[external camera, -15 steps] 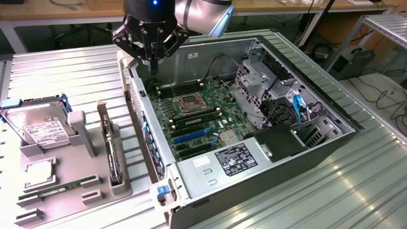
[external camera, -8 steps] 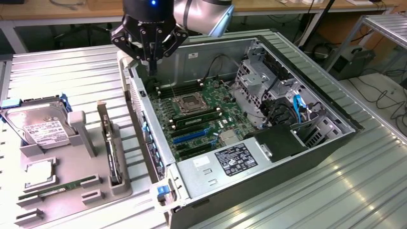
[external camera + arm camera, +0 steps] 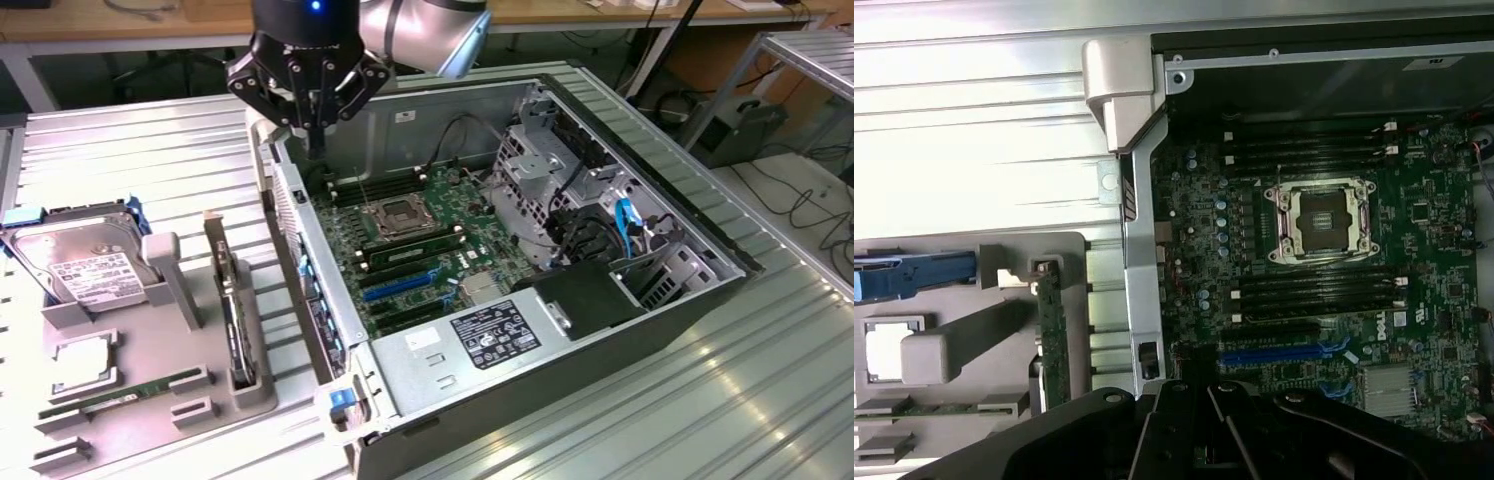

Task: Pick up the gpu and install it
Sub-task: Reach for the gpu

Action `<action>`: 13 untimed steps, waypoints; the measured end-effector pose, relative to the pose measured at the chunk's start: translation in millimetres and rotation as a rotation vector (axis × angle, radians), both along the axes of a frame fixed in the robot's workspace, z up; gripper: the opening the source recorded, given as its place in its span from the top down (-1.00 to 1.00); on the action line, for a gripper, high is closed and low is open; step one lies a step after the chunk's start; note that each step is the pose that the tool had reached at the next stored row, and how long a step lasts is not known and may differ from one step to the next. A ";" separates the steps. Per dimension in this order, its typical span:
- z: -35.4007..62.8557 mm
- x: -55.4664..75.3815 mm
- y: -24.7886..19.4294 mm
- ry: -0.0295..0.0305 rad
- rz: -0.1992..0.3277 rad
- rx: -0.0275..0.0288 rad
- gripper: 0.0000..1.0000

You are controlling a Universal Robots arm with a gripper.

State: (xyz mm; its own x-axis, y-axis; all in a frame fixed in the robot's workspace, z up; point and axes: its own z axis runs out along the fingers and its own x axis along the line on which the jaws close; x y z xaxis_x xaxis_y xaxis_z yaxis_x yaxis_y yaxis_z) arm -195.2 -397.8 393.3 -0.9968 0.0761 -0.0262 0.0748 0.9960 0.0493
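The claw point(image 3: 318, 146) hangs with its 2 fingers pressed together into a narrow point, and nothing is caught between them. It sits over the far corner of the open computer case point(image 3: 694, 300), just above the case's wall on the exterior view's left, close to the end of the motherboard point(image 3: 441, 262) where the empty CPU socket point(image 3: 400, 216) lies. In the wrist view the claw's point(image 3: 1199, 425) dark linkage crosses the edge of the picture over that same wall, with the blue expansion slot point(image 3: 1274, 353) near it on the board.

The gpu point(image 3: 238, 322) is well apart from the claw, outside the case. It stands on its long edge in a slot of the grey parts tray point(image 3: 147, 445) at the exterior view's left, in the slot nearest the case. The wrist view shows the gpu point(image 3: 1051, 330) edge-on as a thin green board.

In the same tray lie 1 hard drive point(image 3: 87, 265) with a white label and 1 slim RAM stick point(image 3: 118, 398). The tray and case rest on a ribbed metal table point(image 3: 747, 400).
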 end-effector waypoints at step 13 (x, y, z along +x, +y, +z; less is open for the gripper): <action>-0.1 -11.1 0.0 0.0000 0.000 0.0000 0.79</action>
State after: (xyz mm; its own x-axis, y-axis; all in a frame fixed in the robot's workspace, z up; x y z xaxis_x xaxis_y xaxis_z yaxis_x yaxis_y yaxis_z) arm -206.3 -397.8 393.2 -0.9968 0.0761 -0.0262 0.0748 0.9960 0.0493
